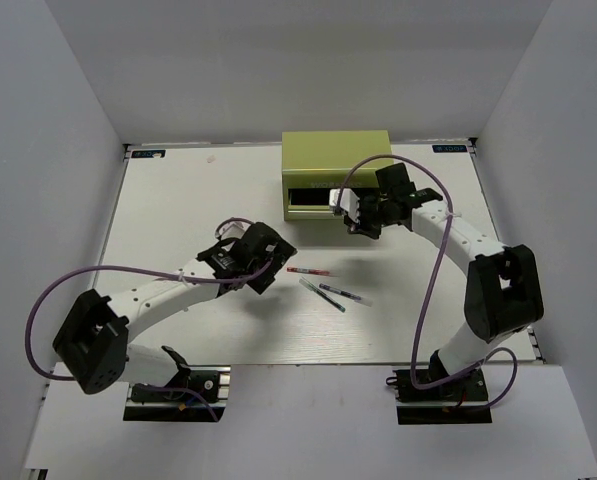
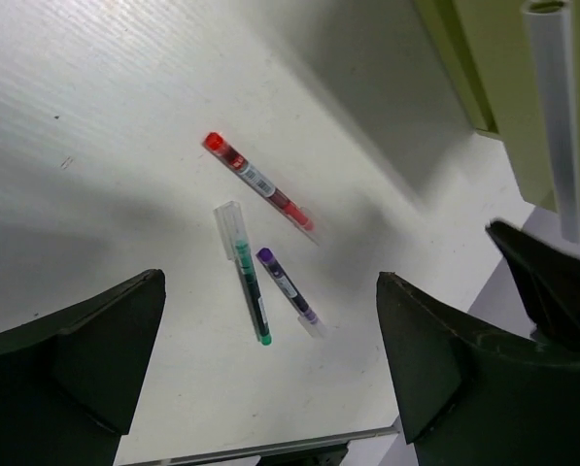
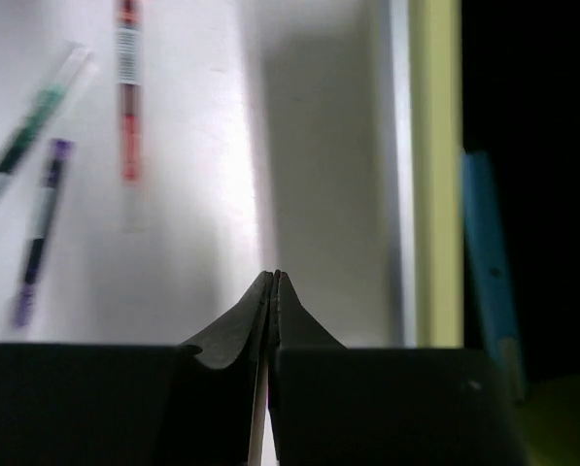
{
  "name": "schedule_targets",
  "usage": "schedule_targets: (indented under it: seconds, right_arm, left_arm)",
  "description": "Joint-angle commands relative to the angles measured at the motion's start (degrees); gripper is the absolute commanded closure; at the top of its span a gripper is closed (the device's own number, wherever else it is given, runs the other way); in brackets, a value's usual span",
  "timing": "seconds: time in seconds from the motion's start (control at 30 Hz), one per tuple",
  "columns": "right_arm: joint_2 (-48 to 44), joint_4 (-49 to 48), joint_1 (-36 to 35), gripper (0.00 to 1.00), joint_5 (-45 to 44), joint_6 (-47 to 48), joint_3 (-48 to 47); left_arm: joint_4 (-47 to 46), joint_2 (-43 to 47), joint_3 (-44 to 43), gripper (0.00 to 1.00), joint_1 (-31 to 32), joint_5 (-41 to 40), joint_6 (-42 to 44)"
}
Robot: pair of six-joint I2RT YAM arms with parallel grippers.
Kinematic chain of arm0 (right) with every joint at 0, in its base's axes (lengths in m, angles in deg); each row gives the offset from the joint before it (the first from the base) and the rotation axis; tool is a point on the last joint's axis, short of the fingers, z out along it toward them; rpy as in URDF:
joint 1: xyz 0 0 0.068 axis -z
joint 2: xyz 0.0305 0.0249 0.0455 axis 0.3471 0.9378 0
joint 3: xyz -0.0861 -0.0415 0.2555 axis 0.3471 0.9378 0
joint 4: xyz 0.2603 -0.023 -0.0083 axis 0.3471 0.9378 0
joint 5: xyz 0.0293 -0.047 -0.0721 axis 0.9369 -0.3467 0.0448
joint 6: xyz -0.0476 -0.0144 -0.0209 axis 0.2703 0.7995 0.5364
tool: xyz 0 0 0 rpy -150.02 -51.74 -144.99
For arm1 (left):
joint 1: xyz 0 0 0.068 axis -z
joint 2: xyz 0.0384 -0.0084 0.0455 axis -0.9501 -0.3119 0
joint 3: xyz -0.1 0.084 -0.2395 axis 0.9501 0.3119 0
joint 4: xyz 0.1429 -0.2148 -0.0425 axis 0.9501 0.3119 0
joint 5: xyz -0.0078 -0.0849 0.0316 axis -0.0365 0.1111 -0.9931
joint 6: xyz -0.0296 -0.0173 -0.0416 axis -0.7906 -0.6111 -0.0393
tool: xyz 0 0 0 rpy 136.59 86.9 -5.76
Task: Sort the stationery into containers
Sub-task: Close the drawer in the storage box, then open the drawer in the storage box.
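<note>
Left gripper (image 2: 270,335) wide open over the red pen (image 2: 258,183) and two dark pens (image 2: 250,283). Right gripper (image 3: 273,282) pinched shut at the chest (image 1: 336,150) (blue marker (image 3: 486,252) in its drawer (image 1: 313,199)).

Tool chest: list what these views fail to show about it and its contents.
1. Top view: the right gripper covers part of the tool chest front; the lettering is too small to read.
2. Right wrist view: the drawer interior is black with shadow; only a blue marker shows.
3. Left wrist view: the tool chest is cut off by the top-right corner.

white arm links (image 1: 168,293), black joints (image 1: 93,340), purple cables (image 1: 88,270)
</note>
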Motion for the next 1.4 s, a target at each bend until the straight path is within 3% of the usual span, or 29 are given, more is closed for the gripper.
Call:
schedule_targets:
  seconds: [0.0,0.27,0.47,0.93,0.97,1.13,1.2,1.23,1.27,1.3,1.37]
  right_arm:
    - [0.2,-11.6,-0.7,0.99,-8.4,-6.2,-2.2]
    - [6.0,-20.9,-1.3,0.96,-19.6,-11.5,-5.7]
    - [8.8,-21.5,-1.4,0.96,-23.4,-12.4,-7.9]
    - [12.1,-23.0,-1.4,0.92,-26.0,-16.4,-12.1]
    - [12.0,-19.6,-0.9,0.92,-24.9,-15.4,-13.0]
    - [7.6,-3.7,-1.0,0.92,-4.9,-5.9,-12.9]
    - [4.7,-2.8,-0.8,0.87,0.4,-0.7,-7.8]
    - [0.2,-3.0,-0.8,0.80,3.6,1.7,-6.7]
    - [-1.3,-3.2,-0.8,0.75,4.6,2.2,-4.7]
    - [-3.9,-4.4,-0.7,0.69,5.0,3.1,-4.1]
    - [-7.5,-4.9,-0.7,0.47,6.2,3.2,-2.8]
  left_arm:
    - [-1.7,3.3,1.4,0.01,-0.2,-2.5,5.4]
    - [-1.7,4.3,2.5,0.01,-0.2,-3.0,6.6]
    - [-4.7,4.3,3.6,0.01,-0.2,-1.5,8.4]
    - [-9.8,3.8,4.7,0.07,-0.2,-1.5,10.9]
    - [-10.4,3.8,4.7,0.09,-0.2,-2.1,10.9]
    - [-22.0,3.8,9.3,0.27,-0.2,-2.6,10.9]
    - [-27.0,3.1,10.6,0.46,-0.2,-3.1,10.9]
    - [-32.4,2.4,11.7,0.62,-0.2,-3.1,11.4]
    - [-34.9,0.6,11.7,0.69,-0.2,-3.1,11.4]
    - [-37.5,-0.6,12.4,0.74,-0.2,-3.1,11.4]
    - [-45.0,-3.3,12.4,0.76,-0.2,-2.6,11.4]
